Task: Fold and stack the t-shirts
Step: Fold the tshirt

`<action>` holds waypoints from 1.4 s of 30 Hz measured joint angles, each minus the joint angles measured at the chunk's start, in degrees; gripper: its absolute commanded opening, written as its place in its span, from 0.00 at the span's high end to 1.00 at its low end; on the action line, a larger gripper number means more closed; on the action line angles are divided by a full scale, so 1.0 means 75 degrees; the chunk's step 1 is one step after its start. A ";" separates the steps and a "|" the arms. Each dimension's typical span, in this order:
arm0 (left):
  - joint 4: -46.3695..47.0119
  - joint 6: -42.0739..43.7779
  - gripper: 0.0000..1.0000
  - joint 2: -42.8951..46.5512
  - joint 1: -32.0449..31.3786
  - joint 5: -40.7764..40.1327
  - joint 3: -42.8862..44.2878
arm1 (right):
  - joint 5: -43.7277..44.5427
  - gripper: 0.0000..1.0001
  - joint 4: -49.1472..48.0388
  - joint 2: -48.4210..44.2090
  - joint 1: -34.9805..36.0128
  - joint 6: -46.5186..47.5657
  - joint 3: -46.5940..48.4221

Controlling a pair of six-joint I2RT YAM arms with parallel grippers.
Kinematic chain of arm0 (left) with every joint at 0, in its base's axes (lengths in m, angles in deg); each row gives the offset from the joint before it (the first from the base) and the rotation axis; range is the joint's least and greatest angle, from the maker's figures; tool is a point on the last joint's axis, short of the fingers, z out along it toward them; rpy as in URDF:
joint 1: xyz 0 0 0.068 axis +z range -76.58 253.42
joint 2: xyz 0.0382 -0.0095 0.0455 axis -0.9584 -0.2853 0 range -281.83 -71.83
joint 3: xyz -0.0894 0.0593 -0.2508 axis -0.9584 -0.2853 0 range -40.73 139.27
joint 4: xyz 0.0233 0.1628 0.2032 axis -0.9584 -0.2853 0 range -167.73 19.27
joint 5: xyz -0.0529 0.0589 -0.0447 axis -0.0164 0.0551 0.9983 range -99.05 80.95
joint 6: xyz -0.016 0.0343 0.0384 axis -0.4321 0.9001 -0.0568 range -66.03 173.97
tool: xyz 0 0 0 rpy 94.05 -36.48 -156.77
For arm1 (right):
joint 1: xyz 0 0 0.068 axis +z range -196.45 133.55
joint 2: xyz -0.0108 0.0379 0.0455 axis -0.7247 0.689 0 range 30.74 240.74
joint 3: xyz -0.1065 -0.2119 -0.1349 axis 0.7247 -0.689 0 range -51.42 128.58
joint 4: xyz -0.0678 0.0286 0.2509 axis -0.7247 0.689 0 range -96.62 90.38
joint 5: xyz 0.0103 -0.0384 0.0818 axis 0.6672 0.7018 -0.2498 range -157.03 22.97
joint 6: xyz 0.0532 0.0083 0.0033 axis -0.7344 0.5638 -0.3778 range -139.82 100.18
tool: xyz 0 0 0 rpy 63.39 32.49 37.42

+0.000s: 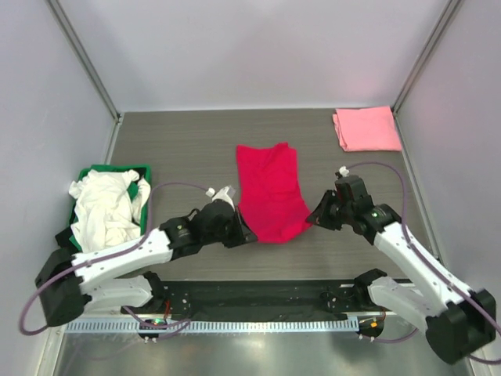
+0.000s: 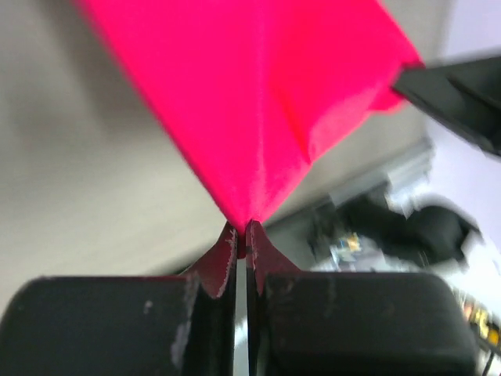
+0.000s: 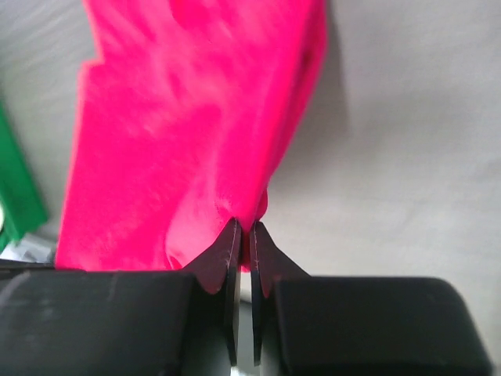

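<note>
The crimson-red t-shirt point(image 1: 270, 188) lies as a long narrow folded strip in the middle of the table. My left gripper point(image 1: 244, 233) is shut on its near left corner, pinching red cloth point(image 2: 258, 117) at the fingertips. My right gripper point(image 1: 313, 221) is shut on its near right corner, with red cloth point(image 3: 180, 141) bunched at the tips. The light pink t-shirt point(image 1: 366, 128) lies folded at the far right corner. The white t-shirt point(image 1: 106, 207) is crumpled in the crate at the left.
The green plastic crate point(image 1: 143, 172) stands at the table's left edge and shows as a green edge in the right wrist view point(image 3: 17, 188). The right arm's finger point(image 2: 454, 86) shows in the left wrist view. White walls enclose the table.
</note>
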 measured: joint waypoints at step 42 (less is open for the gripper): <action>-0.2398 0.1250 0.89 -0.1533 0.3040 0.0119 0.2690 | 0.0973 0.99 0.2483 0.5182 0.0052 0.1067 0.6050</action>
